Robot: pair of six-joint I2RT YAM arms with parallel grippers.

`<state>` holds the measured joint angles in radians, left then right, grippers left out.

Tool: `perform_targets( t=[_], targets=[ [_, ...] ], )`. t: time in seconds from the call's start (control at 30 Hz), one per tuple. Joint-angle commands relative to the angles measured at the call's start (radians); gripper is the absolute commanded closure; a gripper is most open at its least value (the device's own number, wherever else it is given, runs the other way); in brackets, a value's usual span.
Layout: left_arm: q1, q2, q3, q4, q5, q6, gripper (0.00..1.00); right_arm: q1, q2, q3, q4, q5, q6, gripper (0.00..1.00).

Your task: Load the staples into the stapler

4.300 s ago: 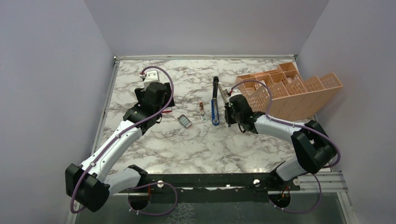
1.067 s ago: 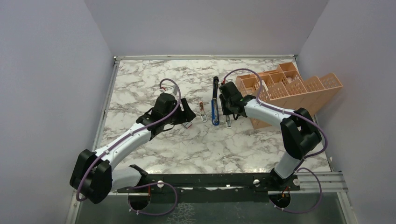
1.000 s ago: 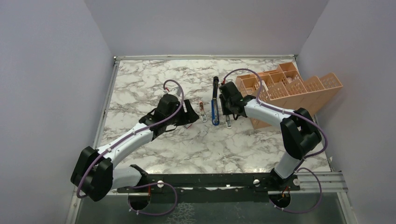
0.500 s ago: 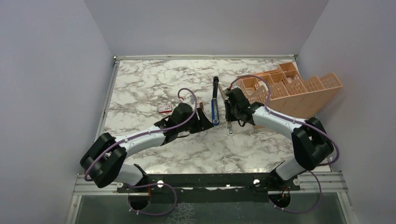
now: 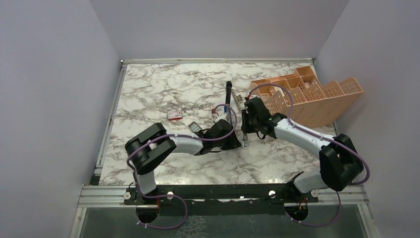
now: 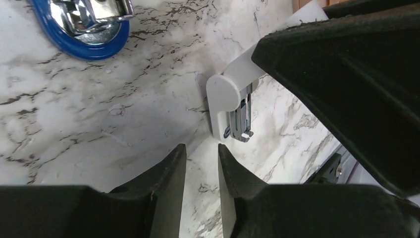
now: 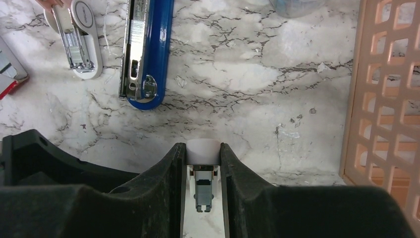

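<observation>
The blue stapler [image 7: 143, 54] lies opened on the marble with its chrome channel up; its black arm [image 5: 228, 91] points to the back. The staples [image 5: 194, 127] sit in a small dark tray left of it, also at the right wrist view's left edge [image 7: 9, 69]. My right gripper [image 7: 202, 163] is shut on a small white stapler, opened out, just right of the blue stapler's near end. My left gripper [image 6: 200, 148] hovers low beside that white stapler, jaws a narrow gap apart with nothing between them. In the top view the left gripper [image 5: 236, 141] is next to the white stapler's tip.
The red-and-white box [image 5: 174, 115] lies to the left. A second small white stapler, opened, rests left of the blue stapler. An orange lattice organiser [image 5: 307, 94] stands at the back right, close to my right arm [image 7: 386, 99]. Walls ring the table.
My left arm swept right from the red-and-white box to the blue stapler's near end, and its jaws narrowed. The right gripper, still holding the small white stapler, shifted slightly nearer.
</observation>
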<state>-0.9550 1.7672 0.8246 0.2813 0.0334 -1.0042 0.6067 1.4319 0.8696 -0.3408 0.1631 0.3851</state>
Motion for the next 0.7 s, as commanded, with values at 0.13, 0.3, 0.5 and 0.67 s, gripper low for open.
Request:
perform_targets(
  t=[0.13, 0.3, 0.5, 0.67],
  targets=[
    [-0.015, 0.098, 0.039, 0.112, -0.036, -0.032, 0.80, 0.000, -0.031, -0.014, -0.014, -0.026, 0.011, 0.70],
    [-0.023, 0.120, 0.036, 0.129, -0.004, -0.027, 0.82, -0.001, -0.037, -0.037, 0.007, -0.061, 0.009, 0.69],
    [-0.030, 0.134, 0.013, 0.150, 0.020, -0.036, 0.82, 0.000, -0.049, -0.049, 0.011, -0.079, 0.023, 0.69],
    [-0.039, 0.133, -0.017, 0.198, 0.044, -0.031, 0.80, 0.000, -0.043, -0.036, 0.005, -0.078, 0.027, 0.70]
  ],
)
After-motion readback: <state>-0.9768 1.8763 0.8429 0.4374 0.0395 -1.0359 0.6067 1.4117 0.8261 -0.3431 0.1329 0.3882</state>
